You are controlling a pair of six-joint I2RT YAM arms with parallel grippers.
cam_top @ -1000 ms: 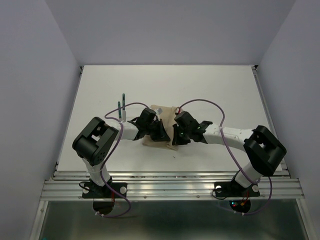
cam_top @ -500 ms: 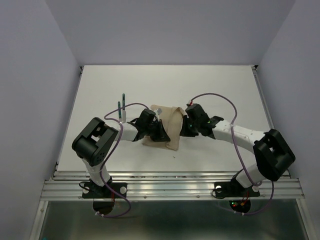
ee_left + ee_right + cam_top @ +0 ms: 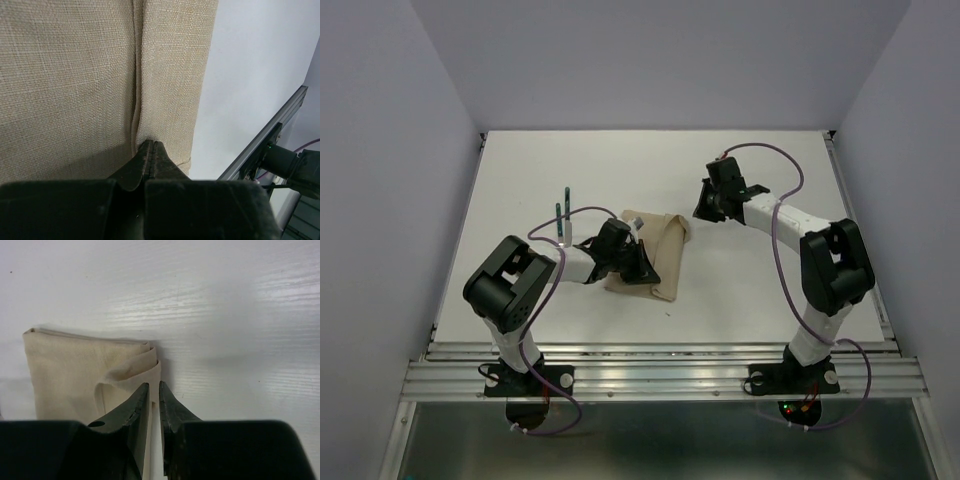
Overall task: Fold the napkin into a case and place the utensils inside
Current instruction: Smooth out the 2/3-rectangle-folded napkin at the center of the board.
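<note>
The napkin (image 3: 662, 248) is laid folded mid-bench (image 3: 770, 290). The left jaws are pressed shut upon a lengthwise fold near its right edge. The right jaws, narrowly parted and empty, are held off its far right corner, untouching. The utensils (image 3: 562, 215) are laid apart, leftward.

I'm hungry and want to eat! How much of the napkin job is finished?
Done: the napkin is folded over in layers. In hand: the left gripper sits shut on its fold; the right gripper hovers off to the side, holding nothing. Left: the utensils lie beside the napkin, not inside.
</note>
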